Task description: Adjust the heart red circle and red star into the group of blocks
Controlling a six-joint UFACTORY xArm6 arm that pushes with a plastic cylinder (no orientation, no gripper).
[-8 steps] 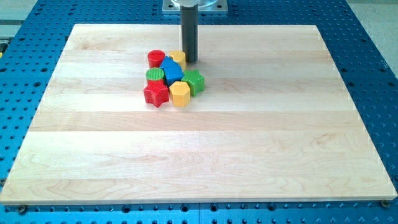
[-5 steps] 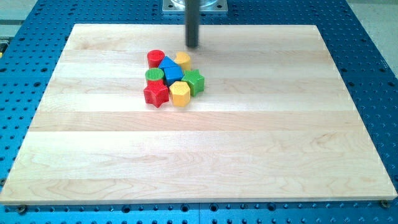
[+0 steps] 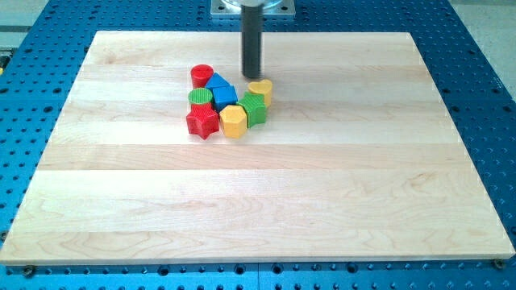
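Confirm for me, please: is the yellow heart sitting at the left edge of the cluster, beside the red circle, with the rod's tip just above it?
Not quite. The camera view shows the yellow heart at the cluster's right edge, against the green star, away from the red circle. My tip is indeed just above it, toward the view's top.

Wooden board [image 3: 322, 209] on blue perforated table [image 3: 484, 80], grey bracket [image 3: 253, 10] at top

Lab robot bench: blue perforated breadboard table [image 3: 484, 97] with a grid of mounting holes, plain wooden board [image 3: 258, 193] on top, metal mounting bracket [image 3: 253, 8] at the view's top.
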